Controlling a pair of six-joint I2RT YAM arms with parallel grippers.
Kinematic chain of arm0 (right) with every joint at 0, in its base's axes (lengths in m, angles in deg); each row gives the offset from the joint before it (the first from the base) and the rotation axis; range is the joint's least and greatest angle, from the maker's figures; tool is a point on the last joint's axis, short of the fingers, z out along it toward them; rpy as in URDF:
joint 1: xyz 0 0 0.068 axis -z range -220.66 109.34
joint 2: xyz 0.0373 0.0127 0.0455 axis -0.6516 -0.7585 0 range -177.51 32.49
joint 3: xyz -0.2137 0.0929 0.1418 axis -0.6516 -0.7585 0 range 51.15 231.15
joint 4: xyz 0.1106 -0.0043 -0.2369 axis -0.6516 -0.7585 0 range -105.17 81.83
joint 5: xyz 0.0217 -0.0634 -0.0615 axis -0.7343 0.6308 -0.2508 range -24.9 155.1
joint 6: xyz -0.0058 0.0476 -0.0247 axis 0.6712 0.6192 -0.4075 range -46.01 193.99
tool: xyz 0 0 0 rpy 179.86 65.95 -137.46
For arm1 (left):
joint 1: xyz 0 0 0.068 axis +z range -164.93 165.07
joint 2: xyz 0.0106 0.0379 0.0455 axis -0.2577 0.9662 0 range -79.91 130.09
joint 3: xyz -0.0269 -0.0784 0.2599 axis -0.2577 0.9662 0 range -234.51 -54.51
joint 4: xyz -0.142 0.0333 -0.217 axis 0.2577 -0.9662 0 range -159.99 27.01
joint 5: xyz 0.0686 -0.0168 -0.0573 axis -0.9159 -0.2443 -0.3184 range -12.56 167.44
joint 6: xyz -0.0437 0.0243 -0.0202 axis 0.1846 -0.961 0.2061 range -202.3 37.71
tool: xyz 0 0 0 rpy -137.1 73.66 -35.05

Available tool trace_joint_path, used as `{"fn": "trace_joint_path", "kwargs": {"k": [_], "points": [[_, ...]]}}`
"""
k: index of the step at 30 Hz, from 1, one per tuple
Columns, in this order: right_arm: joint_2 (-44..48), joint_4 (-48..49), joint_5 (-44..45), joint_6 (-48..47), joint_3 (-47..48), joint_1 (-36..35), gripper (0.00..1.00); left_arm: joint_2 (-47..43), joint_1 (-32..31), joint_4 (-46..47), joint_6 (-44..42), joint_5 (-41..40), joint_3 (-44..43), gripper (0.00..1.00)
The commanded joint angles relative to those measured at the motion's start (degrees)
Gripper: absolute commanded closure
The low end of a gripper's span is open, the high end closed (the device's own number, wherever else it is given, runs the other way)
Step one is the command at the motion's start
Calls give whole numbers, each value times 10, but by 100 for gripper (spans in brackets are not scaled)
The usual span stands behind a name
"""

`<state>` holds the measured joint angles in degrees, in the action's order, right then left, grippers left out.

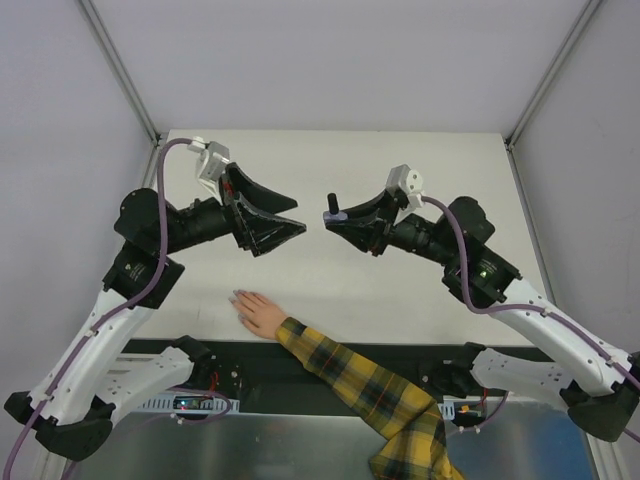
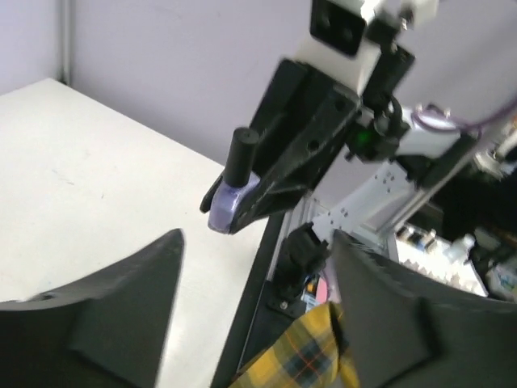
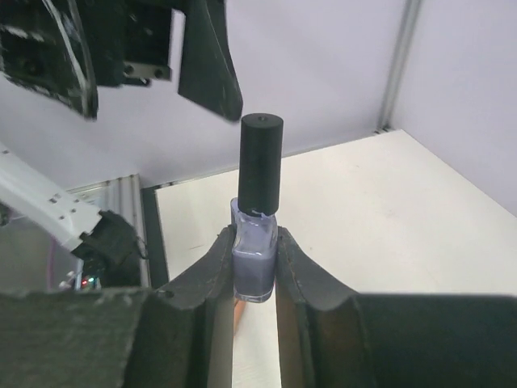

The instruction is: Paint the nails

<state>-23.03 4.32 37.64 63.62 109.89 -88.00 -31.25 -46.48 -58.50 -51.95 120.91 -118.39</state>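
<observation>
A peach mannequin hand (image 1: 258, 312) with a yellow-and-black plaid sleeve (image 1: 370, 388) lies at the table's near edge. Its nails (image 1: 238, 297) are tiny pale specks at the fingertips. My right gripper (image 1: 333, 221) is shut on a small purple polish bottle (image 3: 255, 260) with a black cap (image 3: 260, 162) and holds it upright above the table's middle. The bottle also shows in the left wrist view (image 2: 230, 202). My left gripper (image 1: 298, 216) is open and empty, raised just left of the bottle, facing it. Its fingers (image 2: 121, 307) frame part of the sleeve (image 2: 311, 352).
The white table (image 1: 340, 170) is walled by pale panels with metal posts at the back corners. A black strip (image 1: 200, 350) and the arm bases run along the near edge.
</observation>
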Motion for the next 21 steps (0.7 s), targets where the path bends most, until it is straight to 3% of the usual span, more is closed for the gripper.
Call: {"fn": "trace_joint_path", "kwargs": {"k": [1, 5, 6, 8, 10, 21], "points": [[4, -60, 215, -50, 56, -59, 100, 25, -18, -33, 3, -157, -58, 37], [-15, -91, 355, -72, 81, -101, 100, 56, -109, -42, -43, -294, -110, 31], [-17, -94, 385, -74, 83, -106, 100, 64, -133, -58, -81, -371, -117, 27], [-20, -94, 412, -81, 88, -119, 99, 85, -199, -69, -116, -432, -139, 26], [-22, -91, 436, -89, 88, -130, 100, 98, -225, -77, -139, -496, -154, 27], [-13, -73, 445, -99, 70, -143, 100, 141, -258, -74, -146, -566, -175, 42]]}}
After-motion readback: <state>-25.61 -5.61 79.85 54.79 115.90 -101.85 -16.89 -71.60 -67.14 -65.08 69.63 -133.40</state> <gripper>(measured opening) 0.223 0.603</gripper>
